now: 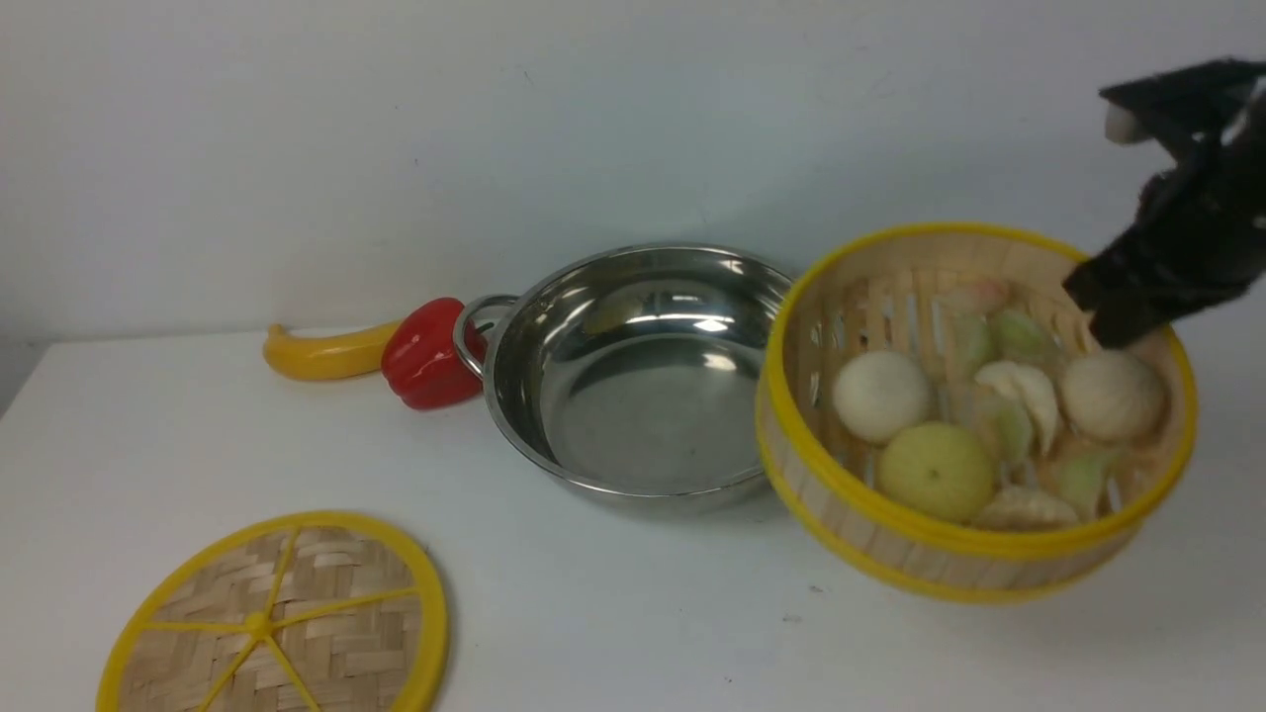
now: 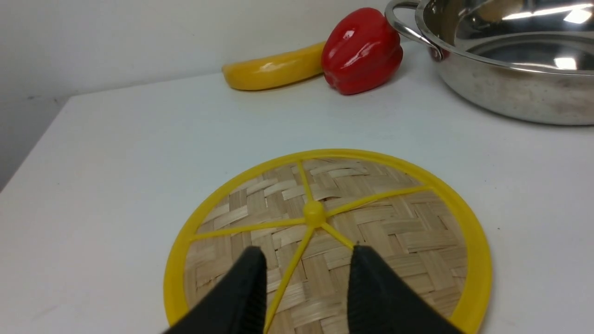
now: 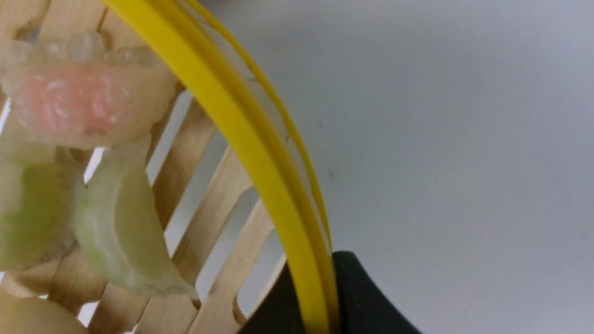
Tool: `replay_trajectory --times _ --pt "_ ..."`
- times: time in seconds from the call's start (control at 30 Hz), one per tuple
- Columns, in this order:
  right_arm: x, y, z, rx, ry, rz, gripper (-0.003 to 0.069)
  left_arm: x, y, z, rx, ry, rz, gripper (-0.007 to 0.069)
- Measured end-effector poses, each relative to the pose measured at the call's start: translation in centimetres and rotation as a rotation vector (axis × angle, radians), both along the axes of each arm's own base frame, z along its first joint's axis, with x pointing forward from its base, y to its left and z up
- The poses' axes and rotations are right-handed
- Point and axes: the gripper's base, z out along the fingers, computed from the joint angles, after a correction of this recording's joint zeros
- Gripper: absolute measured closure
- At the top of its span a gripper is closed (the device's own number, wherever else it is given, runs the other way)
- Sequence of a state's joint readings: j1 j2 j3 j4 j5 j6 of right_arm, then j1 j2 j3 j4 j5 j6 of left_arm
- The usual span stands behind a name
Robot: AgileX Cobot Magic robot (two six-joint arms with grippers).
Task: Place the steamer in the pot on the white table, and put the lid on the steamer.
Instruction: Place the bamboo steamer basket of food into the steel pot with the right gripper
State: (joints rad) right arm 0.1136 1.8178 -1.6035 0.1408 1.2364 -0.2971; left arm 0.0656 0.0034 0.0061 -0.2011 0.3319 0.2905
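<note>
The steamer (image 1: 890,539), a bamboo basket with yellow rims, hangs tilted just right of the pot (image 1: 633,386), above the white table (image 1: 613,613). It holds buns and dumplings. My right gripper (image 1: 1108,321) is shut on its far right rim; the right wrist view shows one black finger on each side of the yellow rim (image 3: 260,153), with the gripper (image 3: 315,266) pinching it. The steel pot is empty. The woven lid (image 1: 287,613) lies flat at the front left. In the left wrist view my left gripper (image 2: 307,254) hovers open over the lid (image 2: 394,222), a spoke running between its fingers.
A red pepper (image 1: 427,354) touches the pot's left handle, and a yellow banana (image 1: 321,354) lies beside it near the back wall. The table's left edge (image 2: 32,153) is close to the lid.
</note>
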Motion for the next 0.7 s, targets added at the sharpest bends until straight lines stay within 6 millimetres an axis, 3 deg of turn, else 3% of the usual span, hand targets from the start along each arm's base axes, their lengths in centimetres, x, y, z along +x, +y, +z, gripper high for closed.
replay_trajectory --times 0.07,0.33,0.5,0.7 --pt "2.3 2.5 0.8 0.003 -0.062 0.044 0.0607 0.0 0.0 0.0 0.0 0.0 0.0 0.0384" --pt "7.7 9.9 1.8 0.059 -0.23 0.141 0.0607 0.0 0.0 0.0 0.0 0.0 0.0 0.0384" --pt "9.9 10.9 0.8 0.072 -0.266 0.145 0.0607 0.0 0.0 0.0 0.0 0.0 0.0 0.0384" --pt "12.2 12.0 -3.2 0.091 -0.244 0.181 0.0607 0.0 0.0 0.0 0.0 0.0 0.0 0.0384"
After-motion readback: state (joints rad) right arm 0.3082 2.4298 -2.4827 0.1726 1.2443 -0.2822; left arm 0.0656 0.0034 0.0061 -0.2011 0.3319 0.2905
